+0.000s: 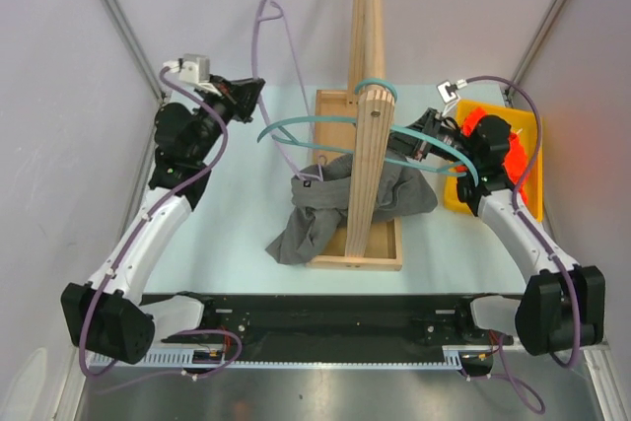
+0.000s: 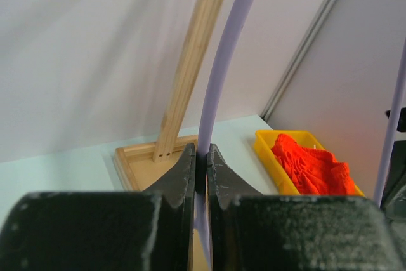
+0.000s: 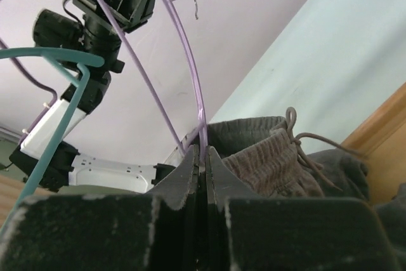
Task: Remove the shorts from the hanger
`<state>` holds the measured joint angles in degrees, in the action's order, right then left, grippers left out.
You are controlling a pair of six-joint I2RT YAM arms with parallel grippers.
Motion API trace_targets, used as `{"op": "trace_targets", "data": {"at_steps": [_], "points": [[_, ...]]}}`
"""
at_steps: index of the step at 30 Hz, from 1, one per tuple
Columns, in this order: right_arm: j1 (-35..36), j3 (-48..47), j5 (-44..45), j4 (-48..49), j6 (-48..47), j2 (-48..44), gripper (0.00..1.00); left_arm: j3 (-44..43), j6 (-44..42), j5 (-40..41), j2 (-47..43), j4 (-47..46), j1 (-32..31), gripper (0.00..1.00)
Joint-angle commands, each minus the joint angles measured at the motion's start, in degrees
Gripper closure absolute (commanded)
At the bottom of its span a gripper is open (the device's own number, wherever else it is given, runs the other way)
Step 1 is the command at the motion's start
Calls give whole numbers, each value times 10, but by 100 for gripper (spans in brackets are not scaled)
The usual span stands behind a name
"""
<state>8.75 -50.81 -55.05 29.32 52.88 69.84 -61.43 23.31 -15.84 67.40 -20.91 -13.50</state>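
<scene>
Left gripper point(image 2: 202, 157): its fingers are clamping tight on the wire of the purple hanger point(image 2: 223, 74). It is holding the hanger up over the left side of the bench point(image 1: 227, 234), so the lower end is reaching down to the cloth at mid-bench.
Right gripper point(image 3: 202, 154): the fingers are pressing together on the right side of the bench, beside the upright post point(image 1: 367, 36). In the wrist view the purple wire seems to be running down to the tips, but I cannot tell whether anything is pinched between them.
Grey shorts point(image 1: 315, 212): they are hanging above mid-bench, held up at the waistband, in front of the base of the wooden stand point(image 1: 370, 261). The waistband and drawcord are sitting right at the hanger's lower end, so I am judging this pair not yet freed.
Orange-red shorts point(image 2: 311, 166): they are lying in the yellow bin point(image 1: 533, 145) at the right edge toward the far corner, off any hanger.
Teal hanger point(image 1: 296, 123): it is hanging bare, hooked round the post and carrying nothing.
Step in hand: the left arm is bracing the purple hanger so that the grey waistband can be drawn off it.
Risk: loose cloth is hanging above the stand's rail and could be snagging there on a pull.
</scene>
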Motion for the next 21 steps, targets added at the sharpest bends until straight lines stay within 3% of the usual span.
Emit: {"op": "trace_targets", "data": {"at_steps": [1,7,12,21], "points": [[43,-61,13,20,-1,24,100,-82,-79,76,7,52,-63,100],[55,-78,27,-57,-59,9,100,-97,-134,214,-6,75,-76,100],[29,-81,43,-158,-124,-30,100,-98,-252,372,-35,59,-104,100],[-74,-83,28,-173,-121,-71,100,-101,-276,424,-52,95,-105,100]]}}
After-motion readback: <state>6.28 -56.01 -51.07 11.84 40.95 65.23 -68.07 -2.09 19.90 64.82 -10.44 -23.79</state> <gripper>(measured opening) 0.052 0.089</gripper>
